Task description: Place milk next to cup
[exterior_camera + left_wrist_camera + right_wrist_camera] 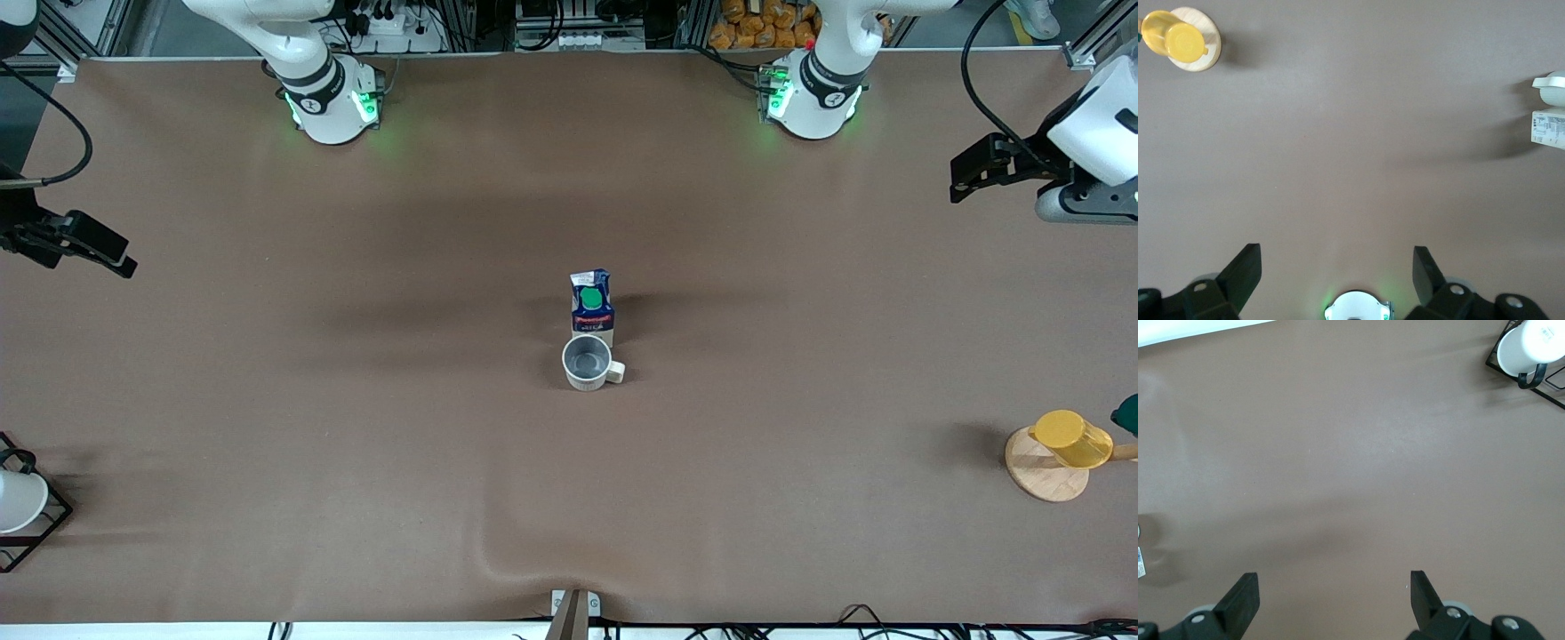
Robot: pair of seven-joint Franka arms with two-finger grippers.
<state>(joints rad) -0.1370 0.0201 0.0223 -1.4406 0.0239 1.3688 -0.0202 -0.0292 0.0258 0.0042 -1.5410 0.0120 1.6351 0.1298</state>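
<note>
A wide brown bench [356,462], and mid-bench we see the milk [592,307] upright, just beside the cup [587,362]. We'd call it light, stiff card; pinch the flat sides. Left hand [1337,275] and right hand [1335,597] wait at the bench's ends, gaping, holding nothing.

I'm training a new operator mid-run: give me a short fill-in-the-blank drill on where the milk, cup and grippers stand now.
1. The milk stands upright right beside the cup, on the side ____ from the front camera.
2. The cup's opening faces ____.
3. The left gripper and the right gripper both have their fingers ____, holding nothing.
4. The yellow cup hangs on a ____ mug stand.

Missing words: farther; up; open; wooden
</note>
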